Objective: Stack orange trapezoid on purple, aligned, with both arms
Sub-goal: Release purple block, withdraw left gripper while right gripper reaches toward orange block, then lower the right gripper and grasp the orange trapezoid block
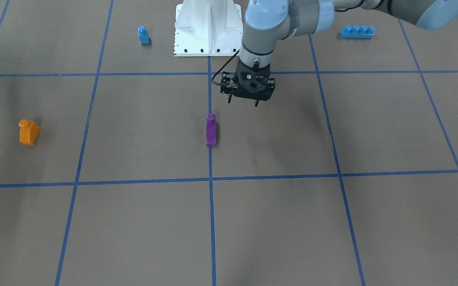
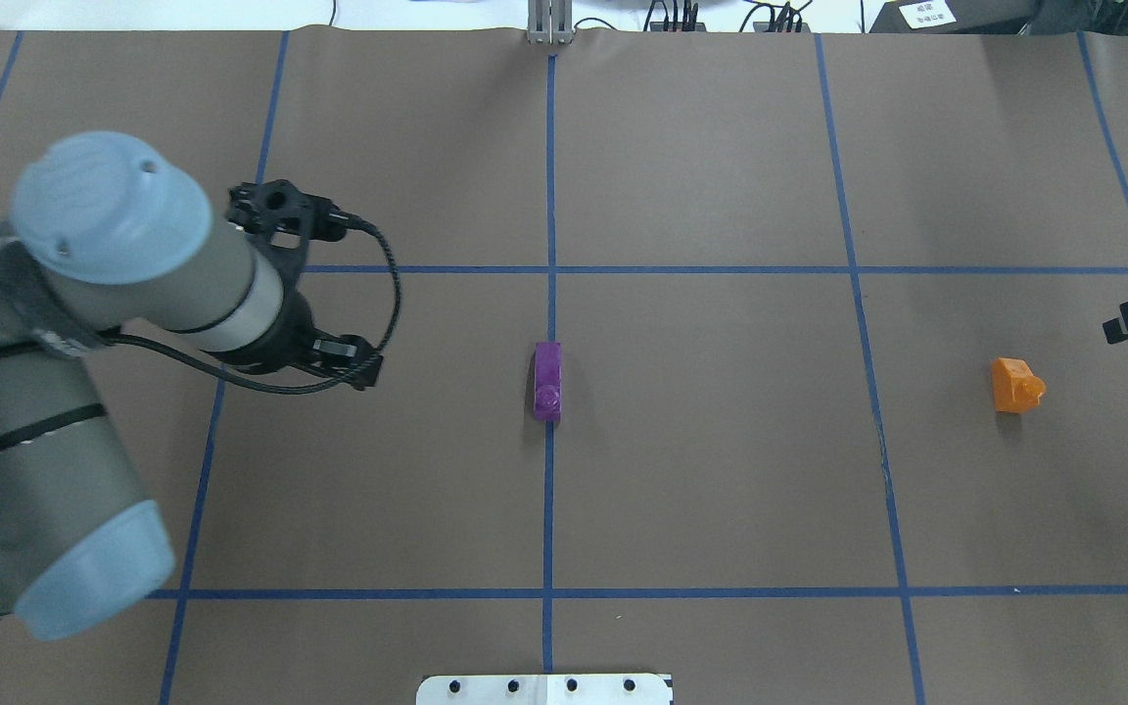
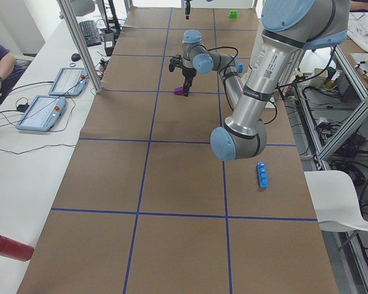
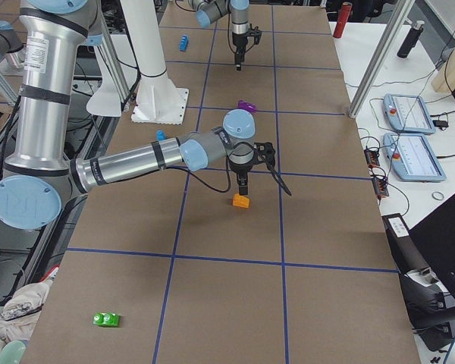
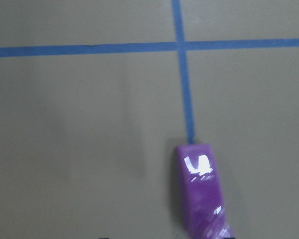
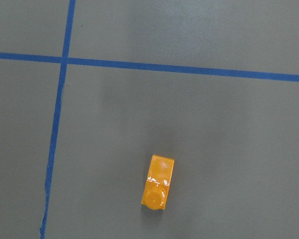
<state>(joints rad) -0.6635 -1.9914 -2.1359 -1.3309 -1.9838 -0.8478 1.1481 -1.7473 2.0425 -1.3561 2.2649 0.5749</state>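
Glossy orange trapezoid (image 1: 29, 132) stands stud-up; the purple brick (image 1: 211, 130), seemingly upright too, stands well apart.

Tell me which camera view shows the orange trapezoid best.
The right wrist-mounted view: the orange trapezoid is close, unobstructed, with its stud visible. The front-facing, overhead and exterior right views show it small; the other two views miss it.

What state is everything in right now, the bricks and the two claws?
orange brick: stud up, untouched, not stacked.
purple brick: stud up, untouched, nothing on it.
left gripper: empty, apparently open, near the purple brick.
right gripper: empty, above the orange brick; open.
small blue brick: stud up, alone.
long blue brick: studs up, alone.
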